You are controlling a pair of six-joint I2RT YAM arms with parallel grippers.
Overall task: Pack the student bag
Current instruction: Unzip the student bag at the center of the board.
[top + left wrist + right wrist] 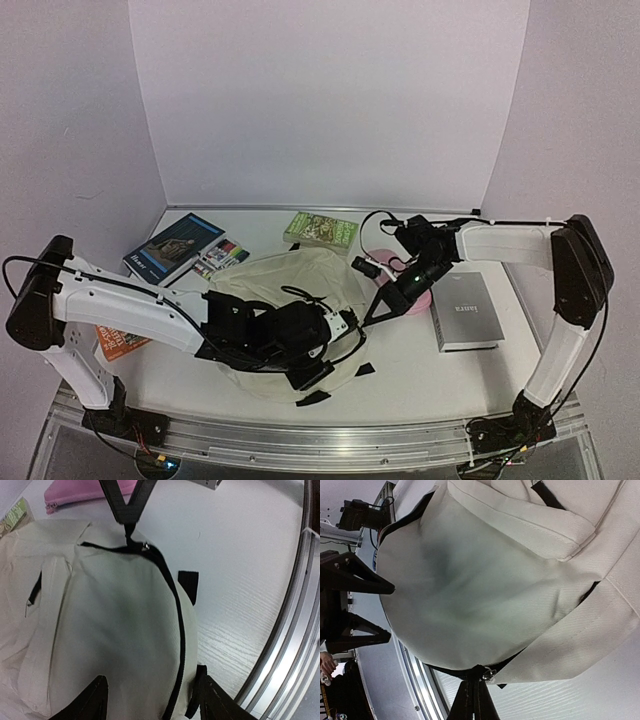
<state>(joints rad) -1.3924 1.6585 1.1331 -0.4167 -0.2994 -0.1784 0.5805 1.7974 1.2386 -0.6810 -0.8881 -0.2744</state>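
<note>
One large soft cream fabric backpack lies slumped at the middle of the white wood-grain table. Its near edge comes close to the ribbed aluminium rail along the front. A single black zipper curves over its rounded top panel, and short black strap ends stick out at its near side. Of the two arms, the left gripper reaches in over the bag with its dark fingers spread wide, one on each side of the bulging cloth and the zipper line. The right gripper has its thin black fingers pressed together, pinching the small zipper pull at the bag's right-hand end. Around the bag I count three clear books. One is a blue glossy book at the back left, one a green patterned book at the back centre, and one a grey hardcover book near the table's right edge. There is also one orange flat cover, half hidden under the left arm. One flat pack of coloured markers lies just beside the blue book, and one pink oval pencil case sits beyond the right gripper. The widest bare stretch of table lies at the near right, between the bag, the grey book and the rail.
</note>
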